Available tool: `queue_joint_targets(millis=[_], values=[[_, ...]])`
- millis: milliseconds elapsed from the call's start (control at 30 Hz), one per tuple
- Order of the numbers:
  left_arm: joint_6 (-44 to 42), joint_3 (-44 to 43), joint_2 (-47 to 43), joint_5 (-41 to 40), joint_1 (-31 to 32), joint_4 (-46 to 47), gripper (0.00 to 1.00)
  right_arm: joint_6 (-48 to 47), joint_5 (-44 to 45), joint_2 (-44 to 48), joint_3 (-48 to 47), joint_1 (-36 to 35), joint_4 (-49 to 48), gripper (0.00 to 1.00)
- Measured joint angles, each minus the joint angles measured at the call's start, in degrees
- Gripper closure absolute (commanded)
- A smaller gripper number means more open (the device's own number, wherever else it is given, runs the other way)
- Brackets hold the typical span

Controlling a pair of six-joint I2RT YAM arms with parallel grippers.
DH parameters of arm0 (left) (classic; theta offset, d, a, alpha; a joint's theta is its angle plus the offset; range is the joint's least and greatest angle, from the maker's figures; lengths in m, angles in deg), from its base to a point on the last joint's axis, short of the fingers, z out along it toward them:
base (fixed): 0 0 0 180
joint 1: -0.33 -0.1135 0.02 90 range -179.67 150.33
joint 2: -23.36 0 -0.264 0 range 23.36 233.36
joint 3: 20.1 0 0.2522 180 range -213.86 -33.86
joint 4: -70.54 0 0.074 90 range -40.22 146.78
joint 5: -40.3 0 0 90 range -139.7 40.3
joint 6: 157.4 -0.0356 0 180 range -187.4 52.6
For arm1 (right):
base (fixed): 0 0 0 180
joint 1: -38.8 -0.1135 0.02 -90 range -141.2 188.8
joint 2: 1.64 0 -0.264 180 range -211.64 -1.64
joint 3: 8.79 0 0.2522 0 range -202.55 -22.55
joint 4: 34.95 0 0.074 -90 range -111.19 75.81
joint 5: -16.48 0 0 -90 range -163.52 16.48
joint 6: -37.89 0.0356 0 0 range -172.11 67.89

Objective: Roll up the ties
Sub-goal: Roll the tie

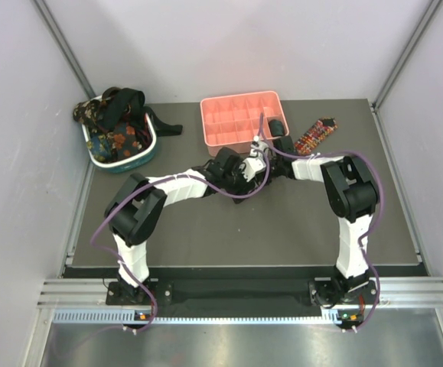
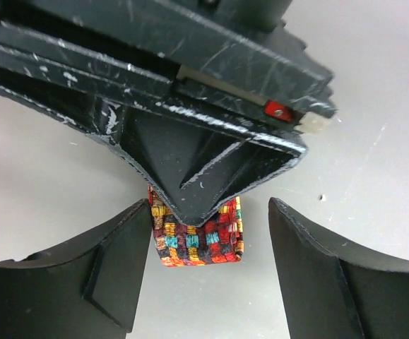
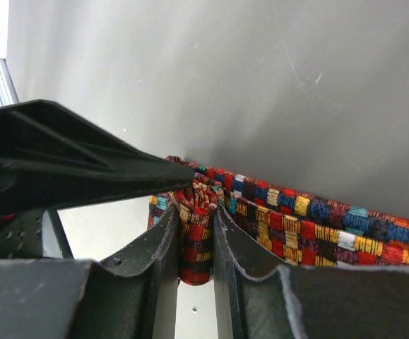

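A red-yellow-dark plaid tie [image 1: 317, 134] lies at the back right of the table. Its near end is wound into a small roll [image 3: 197, 236]. My right gripper [image 3: 196, 212] is shut on that roll, one finger on each side, and the loose length [image 3: 331, 226] runs off to the right. In the left wrist view the roll [image 2: 196, 240] sits between the fingers of my left gripper [image 2: 208, 233], which is open. Its left finger [image 2: 112, 268] is close against the roll and its right finger [image 2: 331, 275] stands apart. Both grippers meet just in front of the pink tray [image 1: 240, 115].
A teal-and-white oval basket [image 1: 122, 157] at the back left holds several dark and floral ties [image 1: 118, 115], one trailing over its rim. The pink compartment tray stands at the back centre. Grey walls close in the table on three sides.
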Motion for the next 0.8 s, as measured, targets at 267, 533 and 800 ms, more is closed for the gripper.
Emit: queue_joint_targets(millis=[267,533,800], values=[[-0.9,0.0,0.3,0.6,0.0,-0.4,0.3,0.7,0.0,0.5,1.1,0.2,-0.7,0.85],[-1.4,0.0,1.5,-0.7,0.0,-0.4,0.3,1.2,0.0,0.6,1.1,0.2,-0.3,0.85],[-0.2,3.4,-0.9,-2.7,0.0,2.0,0.11,1.2,0.3,1.3,1.5,0.2,1.3,0.86]])
